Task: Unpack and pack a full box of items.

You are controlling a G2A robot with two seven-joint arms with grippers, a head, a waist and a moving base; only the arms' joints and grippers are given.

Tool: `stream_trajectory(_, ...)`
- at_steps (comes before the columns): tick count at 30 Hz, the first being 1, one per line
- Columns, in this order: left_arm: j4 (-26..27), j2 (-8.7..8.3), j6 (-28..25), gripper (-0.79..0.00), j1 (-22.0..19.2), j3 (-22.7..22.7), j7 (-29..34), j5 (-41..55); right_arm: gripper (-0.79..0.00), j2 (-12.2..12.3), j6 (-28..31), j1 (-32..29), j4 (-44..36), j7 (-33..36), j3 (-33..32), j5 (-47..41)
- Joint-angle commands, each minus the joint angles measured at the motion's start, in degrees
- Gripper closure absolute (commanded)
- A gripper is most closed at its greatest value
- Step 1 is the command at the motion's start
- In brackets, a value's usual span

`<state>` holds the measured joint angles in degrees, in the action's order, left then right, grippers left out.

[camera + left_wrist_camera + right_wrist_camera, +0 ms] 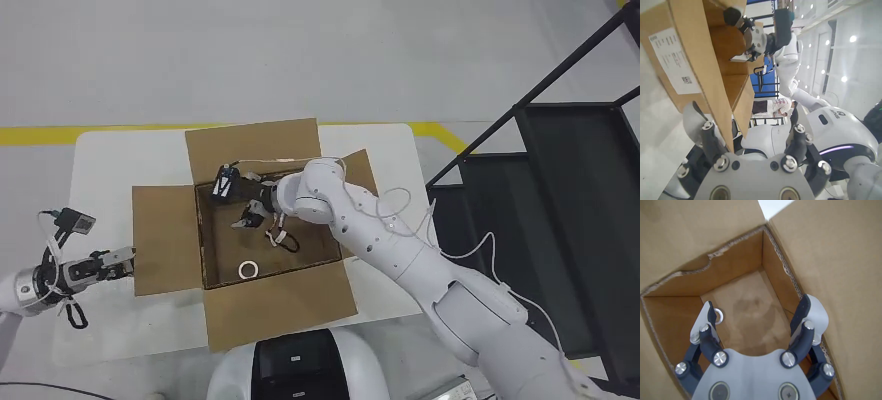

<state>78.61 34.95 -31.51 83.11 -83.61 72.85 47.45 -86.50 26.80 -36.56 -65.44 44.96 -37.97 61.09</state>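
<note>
– Since the left hand (122,263) sits nearest, out at the edge of the side flap (165,240) over the bench (110,170), what is it there for?
– Its wrist camera has the flap's edge running between the two fingers, which stand wide apart and pinch nothing. I'd guess it has just let go of that flap and is moving away.
– And inside the box?
– A small white ring (248,268) lies flat on the floor, toward the near wall. It is the one item I can make out, so the unpacking looks nearly done.
– Then the right hand (256,224)?
– Farther in, hanging over the middle of the opening and pointing down, its fingers spread wide with nothing between them. From its own camera the ring sits just beside one fingertip, so the hand would probably need a sideways shift before closing.
</note>
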Motion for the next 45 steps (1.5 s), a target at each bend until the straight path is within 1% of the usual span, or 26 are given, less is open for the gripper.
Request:
stream_trajectory(1,-0.47,0.11,-1.13,-0.785,0.5,-1.1,-1.17,1.82,-0.785,-0.27,-0.48,0.39,-0.03,3.75,0.64,-0.23)
stream_trajectory(3,-0.71,0.27,-1.92,-0.785,0.98,-2.26,-1.96,3.58,-0.785,-0.63,0.57,0.96,0.3,7.29,1.84,-0.32)
stream_trajectory(6,-0.86,0.56,-2.5,-0.785,1.79,-4.22,-2.54,5.92,-0.785,-1.52,4.47,1.9,1.95,11.97,4.25,-2.45)
stream_trajectory(8,-0.68,0.86,-2.85,-0.785,2.5,-5.67,-2.88,7.97,-0.785,-2.33,6.37,2.69,3.39,13.26,5.84,-3.8)
stream_trajectory(12,0.44,1.7,-3.16,-0.785,4.19,-9.39,-3.19,12.13,-0.785,-4.09,8.69,3.88,7.11,10.96,8.77,-4.48)
stream_trajectory(20,0.44,1.7,-3.16,-0.785,4.19,-9.39,-3.19,12.13,-0.785,-7.75,10.43,5.77,15.65,4.56,13.65,-2.35)
stream_trajectory(25,0.44,1.7,-3.16,-0.785,4.19,-9.39,-3.19,12.13,-0.785,-9.73,12.02,6.42,20.26,0.14,15.04,-2.52)
stream_trajectory(36,0.44,1.7,-3.16,-0.785,4.19,-9.39,-3.19,12.13,-0.785,-13.88,13.63,7.71,30.06,-4.89,17.43,-2.04)
stream_trajectory(37,0.44,1.7,-3.16,-0.785,4.19,-9.39,-3.19,12.13,-0.76,-14.23,13.66,7.77,30.86,-5.19,17.62,-1.9)
stream_trajectory(39,0.44,1.7,-3.16,-0.785,4.19,-9.39,-3.19,12.13,-0.751,-14.89,13.62,7.9,32.29,-6.07,17.95,-1.54)
stream_trajectory(40,0.44,1.7,-3.16,-0.785,4.19,-9.39,-3.19,12.13,-0.686,-15.22,13.54,7.9,32.98,-6.46,18.1,-1.38)
stream_trajectory(42,0.44,1.7,-3.16,-0.785,4.19,-9.39,-3.19,12.13,-0.671,-15.84,13.19,7.96,34.27,-7.28,18.29,-1.13)
stream_trajectory(43,0.44,1.7,-3.16,-0.785,4.19,-9.39,-3.19,12.13,-0.591,-16.12,13.33,8.07,34.83,-7.58,18.4,-0.99)
stream_trajectory(45,0.44,1.7,-3.16,-0.785,4.19,-9.39,-3.19,12.13,-0.514,-16.66,13.26,8.07,36.16,-8.17,18.51,-0.91)
